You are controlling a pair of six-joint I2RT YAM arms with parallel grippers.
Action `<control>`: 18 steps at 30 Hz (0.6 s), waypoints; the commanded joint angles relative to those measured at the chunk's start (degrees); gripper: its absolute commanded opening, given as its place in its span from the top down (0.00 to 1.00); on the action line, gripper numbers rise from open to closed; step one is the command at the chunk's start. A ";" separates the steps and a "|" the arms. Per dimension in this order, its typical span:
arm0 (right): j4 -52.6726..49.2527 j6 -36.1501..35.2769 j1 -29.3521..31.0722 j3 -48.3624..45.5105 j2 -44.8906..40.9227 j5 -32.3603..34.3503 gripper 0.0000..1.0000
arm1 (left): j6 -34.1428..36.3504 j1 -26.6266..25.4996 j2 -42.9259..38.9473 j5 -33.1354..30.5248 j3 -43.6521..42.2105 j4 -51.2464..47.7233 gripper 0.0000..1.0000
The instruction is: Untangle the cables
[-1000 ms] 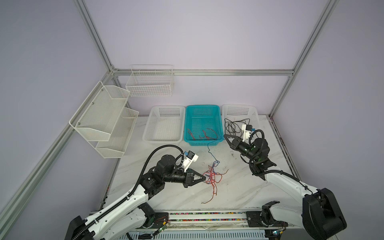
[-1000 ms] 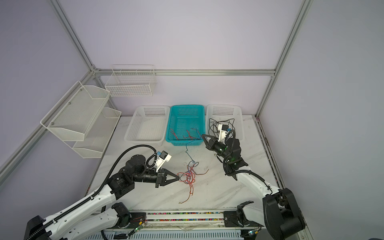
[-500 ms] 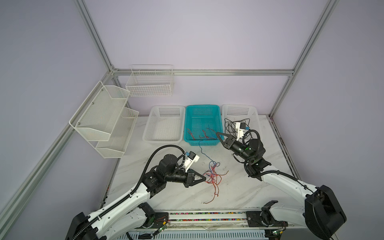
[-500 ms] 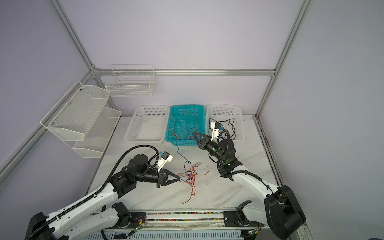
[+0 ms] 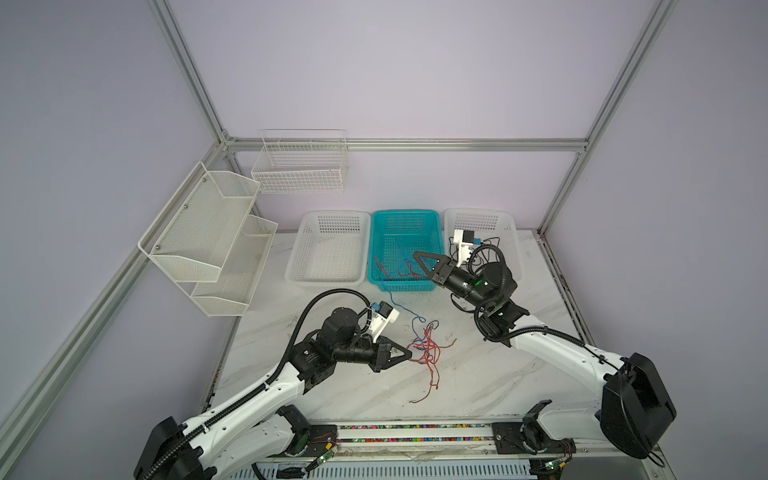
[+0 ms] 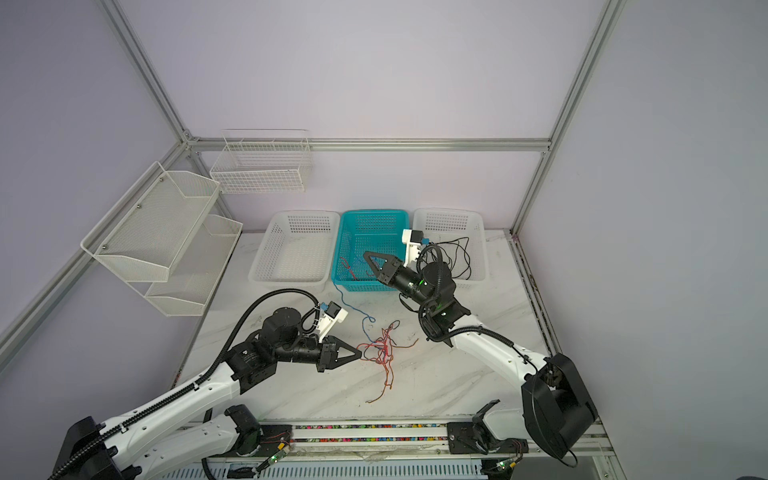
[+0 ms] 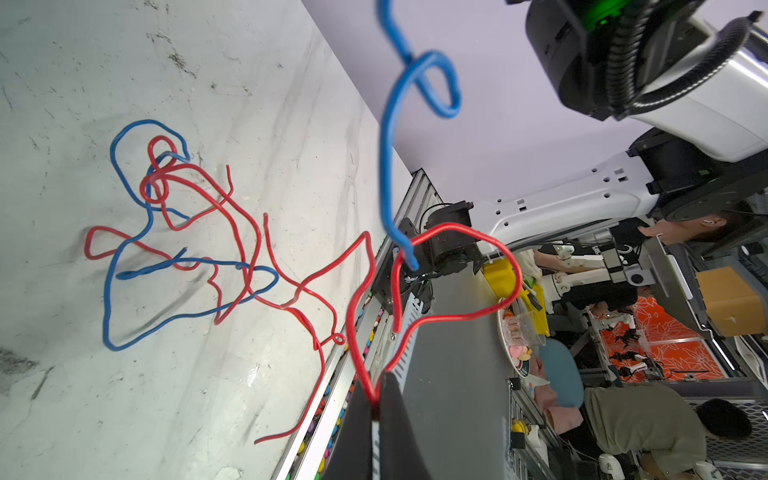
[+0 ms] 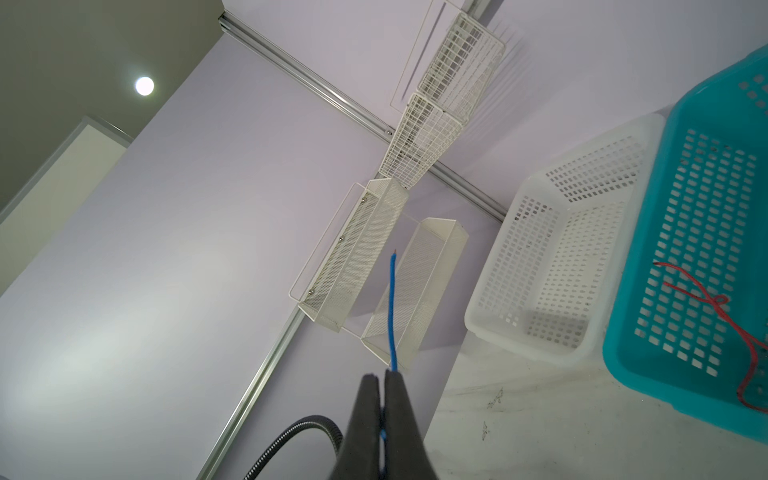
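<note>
The left end effector (image 5: pixel 408 354) is clenched on a red cable (image 7: pixel 451 225). In the left wrist view the cable's loop springs out just ahead of the tips. Just beyond those tips, the tangle of cables (image 5: pixel 428 351), red and blue, lies on the table (image 5: pixel 478 374). Loose red ends trail away from the end effector toward the table's near edge.

The right end effector (image 5: pixel 416 254) is raised over the teal basket (image 5: pixel 405 216) and grasps a blue cable (image 8: pixel 391 311). A short end juts out past its fingertips, and a bit of blue shows between the pads. In both top views this cable passes over the basket's front wall and drops toward the left end effector. Its lower end hangs beside the red loop, and whether the two touch cannot be told.

More red cables (image 5: pixel 380 266) lie in the teal basket beneath the right end effector. Behind that end effector, black cables (image 6: pixel 457 253) sit in a white basket (image 6: pixel 451 214).
</note>
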 commanded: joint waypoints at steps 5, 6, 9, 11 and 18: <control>-4.89 2.96 0.08 6.65 -6.34 -0.41 1.00 | 2.37 -0.42 0.50 -3.84 -0.30 0.87 1.00; -5.74 3.16 0.09 6.96 -7.14 -0.50 1.00 | 2.42 -0.38 0.67 -4.25 -0.59 1.16 1.00; -7.88 3.43 0.09 8.11 -9.85 -0.71 1.00 | 2.46 -0.36 1.39 -6.29 -0.98 1.09 1.00; -9.28 3.43 0.09 9.50 -11.22 -1.09 1.00 | 2.65 -0.27 2.13 -7.23 -1.14 0.84 1.00; -12.27 3.34 0.37 13.36 -13.94 -2.61 1.00 | 2.16 0.25 4.20 -9.40 -2.02 1.87 1.00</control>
